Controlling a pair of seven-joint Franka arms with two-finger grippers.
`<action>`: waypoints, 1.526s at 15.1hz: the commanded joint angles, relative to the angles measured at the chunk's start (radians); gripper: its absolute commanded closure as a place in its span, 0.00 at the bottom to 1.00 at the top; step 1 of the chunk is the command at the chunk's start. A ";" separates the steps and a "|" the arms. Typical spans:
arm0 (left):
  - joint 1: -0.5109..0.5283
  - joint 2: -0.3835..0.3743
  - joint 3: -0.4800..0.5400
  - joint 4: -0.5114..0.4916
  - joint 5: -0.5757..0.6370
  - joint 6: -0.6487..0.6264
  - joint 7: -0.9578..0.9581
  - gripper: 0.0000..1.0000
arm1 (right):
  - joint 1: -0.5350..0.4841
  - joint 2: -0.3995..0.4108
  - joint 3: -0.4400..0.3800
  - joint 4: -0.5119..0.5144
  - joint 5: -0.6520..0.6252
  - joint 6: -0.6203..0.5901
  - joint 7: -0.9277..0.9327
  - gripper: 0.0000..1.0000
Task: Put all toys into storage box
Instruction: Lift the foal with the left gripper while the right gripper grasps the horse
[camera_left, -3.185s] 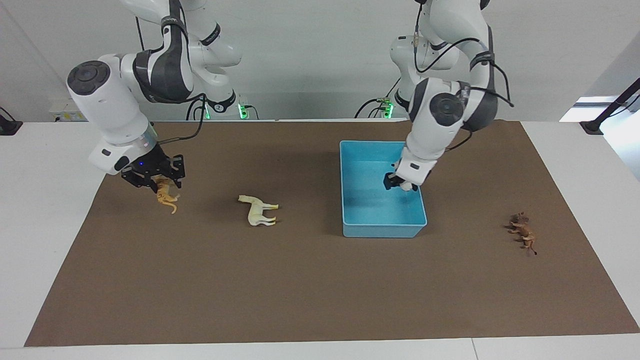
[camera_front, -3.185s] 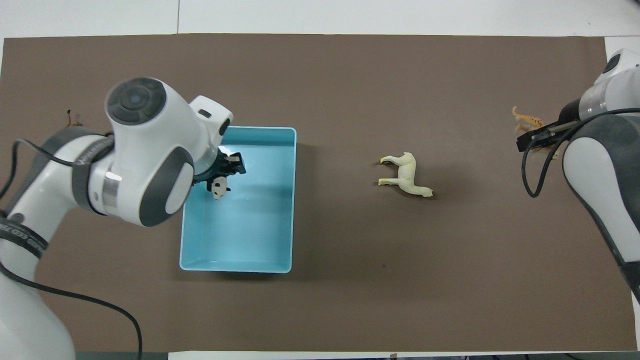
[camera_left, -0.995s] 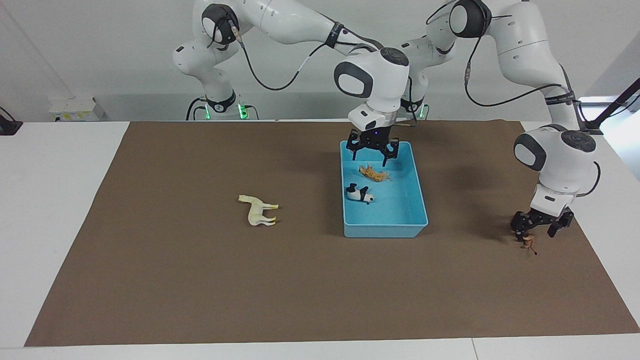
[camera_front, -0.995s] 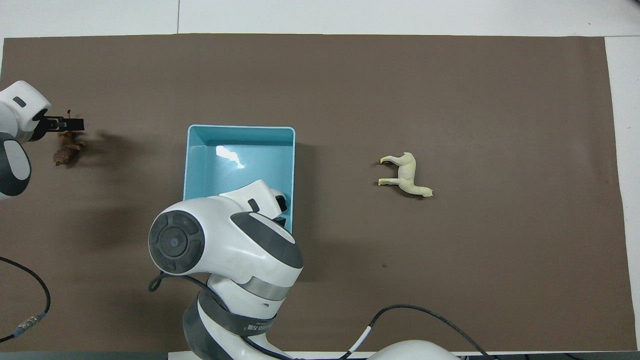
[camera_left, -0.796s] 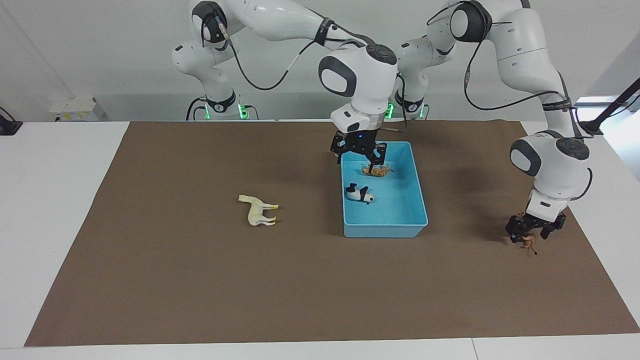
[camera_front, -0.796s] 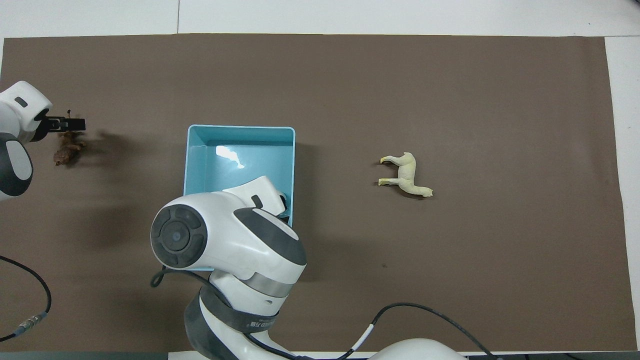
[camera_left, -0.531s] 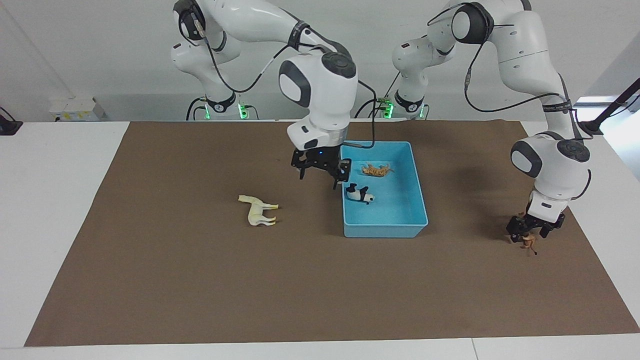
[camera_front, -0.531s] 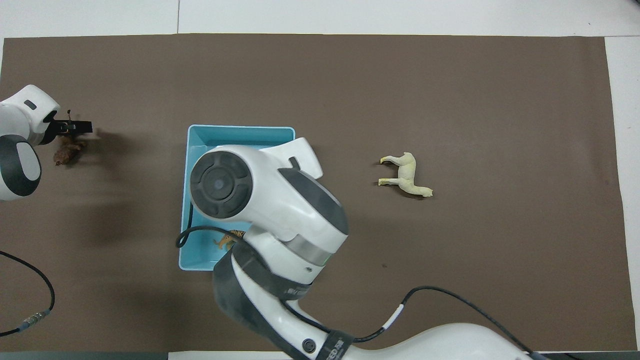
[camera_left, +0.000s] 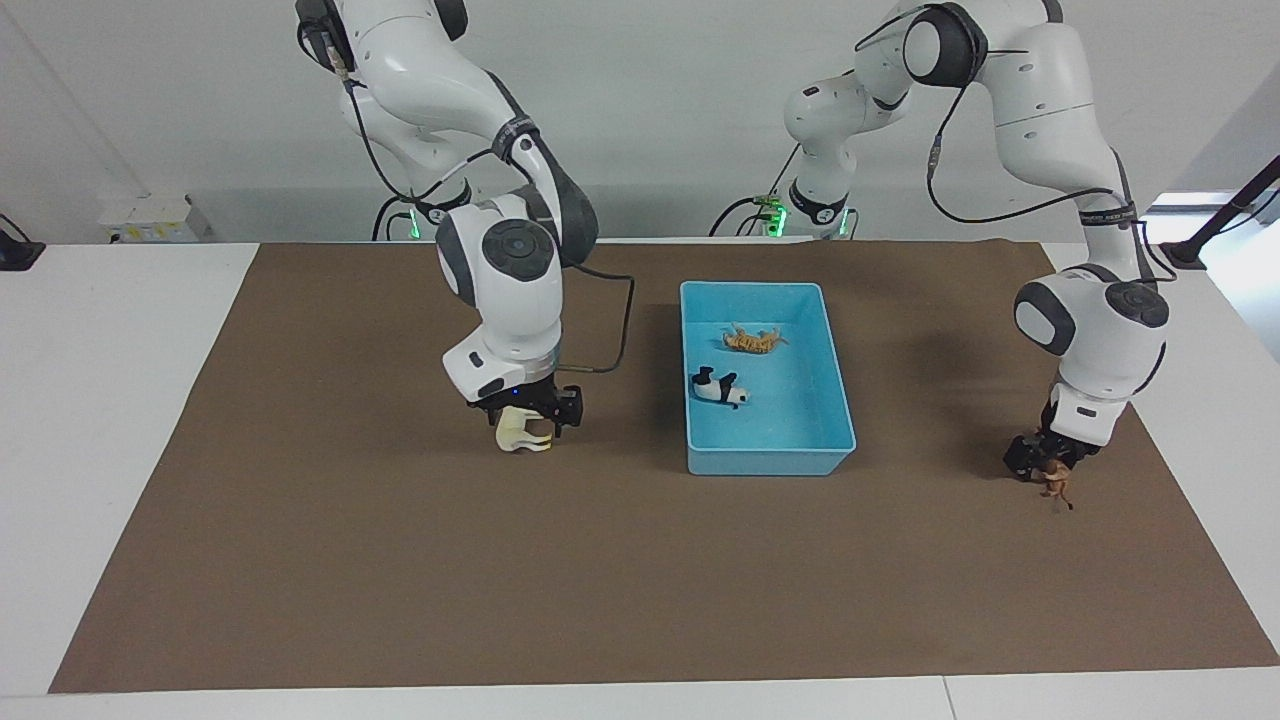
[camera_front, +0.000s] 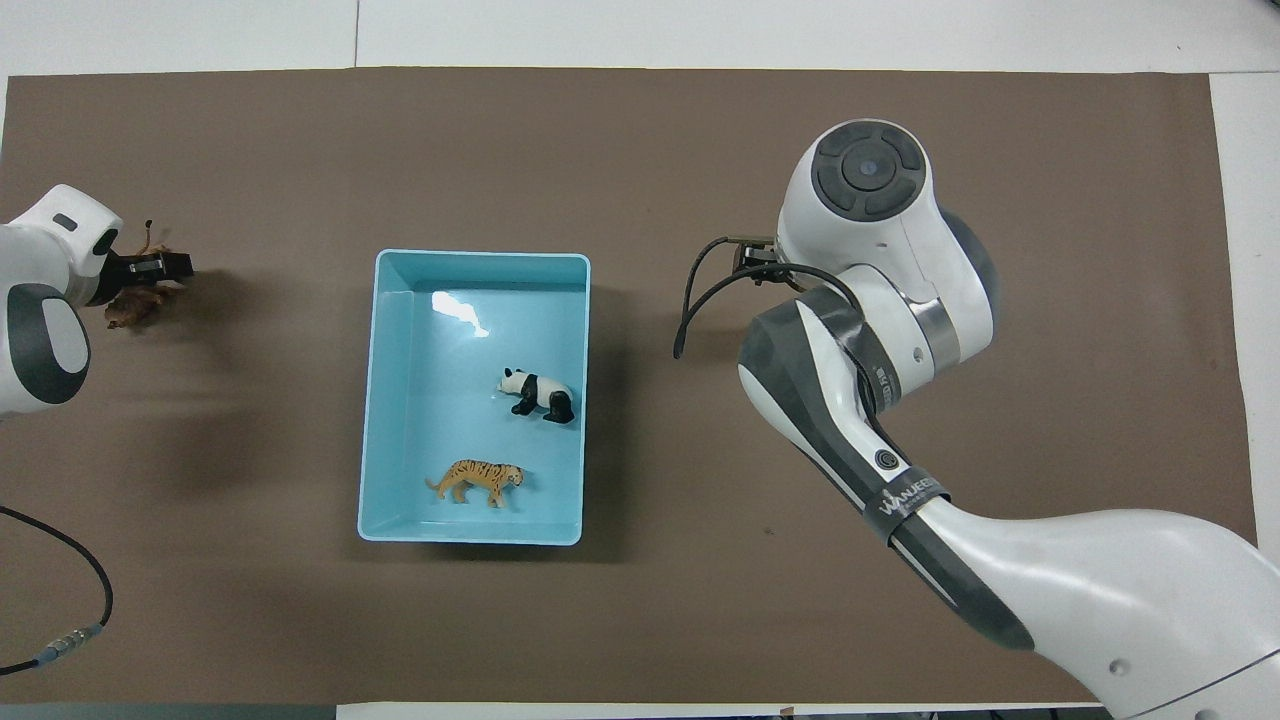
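Clock read on the facing view: you have the right claw (camera_left: 528, 418) over the horse (camera_left: 520, 437), released, its jaws standing wide, still well above the toy, which lies on the bench (camera_left: 640, 580); the claw hides most of its long axis. The storage box (camera_left: 770, 462) lies at 3 o'clock from this claw, so your carry runs straight along the bench. The left claw (camera_left: 1040, 462) sits low on the lion (camera_left: 1055, 487); it is not yet clenched. From there the box lies at about 10 o'clock. Tiger (camera_left: 752, 341) and panda (camera_left: 720, 388) lie inside the box
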 joint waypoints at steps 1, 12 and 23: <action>-0.008 -0.014 0.003 -0.020 -0.007 -0.037 -0.019 1.00 | -0.035 -0.089 0.013 -0.175 0.020 0.091 -0.053 0.00; -0.279 -0.265 -0.008 0.098 -0.076 -0.640 -0.387 1.00 | -0.058 -0.089 0.012 -0.333 0.039 0.272 -0.148 0.00; -0.676 -0.436 -0.008 -0.230 -0.081 -0.462 -0.906 0.00 | -0.026 -0.086 0.013 -0.278 0.040 0.236 -0.145 1.00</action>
